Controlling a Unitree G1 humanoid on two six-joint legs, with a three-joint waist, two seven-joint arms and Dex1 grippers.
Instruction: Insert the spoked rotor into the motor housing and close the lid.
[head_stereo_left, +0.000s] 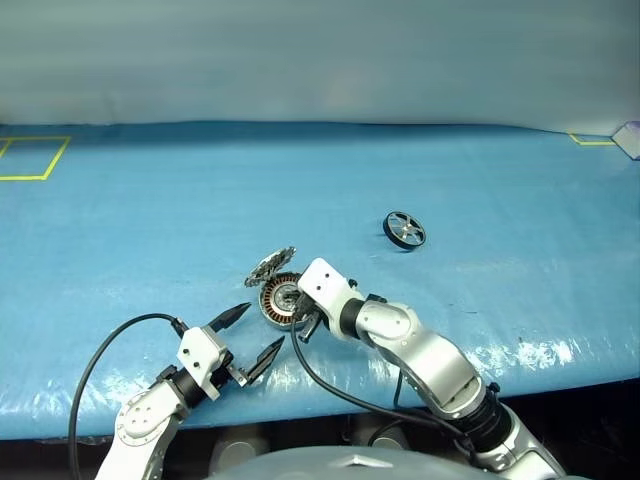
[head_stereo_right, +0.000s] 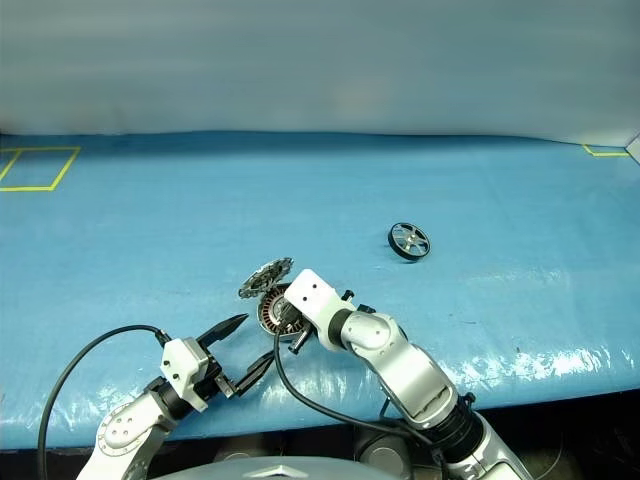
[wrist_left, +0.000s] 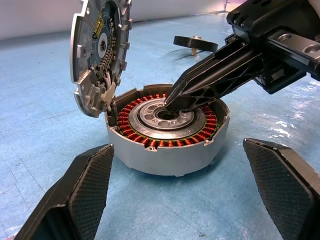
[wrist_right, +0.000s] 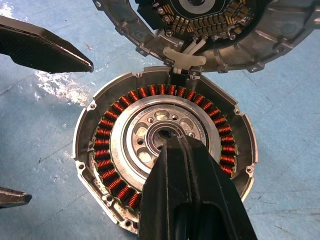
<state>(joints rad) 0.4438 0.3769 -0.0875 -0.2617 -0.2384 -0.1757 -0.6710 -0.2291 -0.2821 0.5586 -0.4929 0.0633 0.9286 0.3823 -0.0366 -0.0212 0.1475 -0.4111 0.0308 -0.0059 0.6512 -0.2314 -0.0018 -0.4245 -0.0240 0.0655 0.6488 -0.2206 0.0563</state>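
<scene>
Lid (wrist_left: 100, 47) stands open on motor housing (head_stereo_left: 281, 297); right gripper (wrist_right: 172, 145), fingers pressed together and empty, tips at the hub, left gripper (head_stereo_left: 246, 334) spread wide nearby holding nothing; withdraw straight upward, then fetch spoked rotor (head_stereo_left: 404, 230), well apart.

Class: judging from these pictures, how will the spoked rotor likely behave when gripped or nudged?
The spoked rotor looks like rigid metal, so probably stiff. Its round black rim may roll if tipped on edge. Shiny spokes suggest slippery surfaces; gripping the rim seems safer.
</scene>
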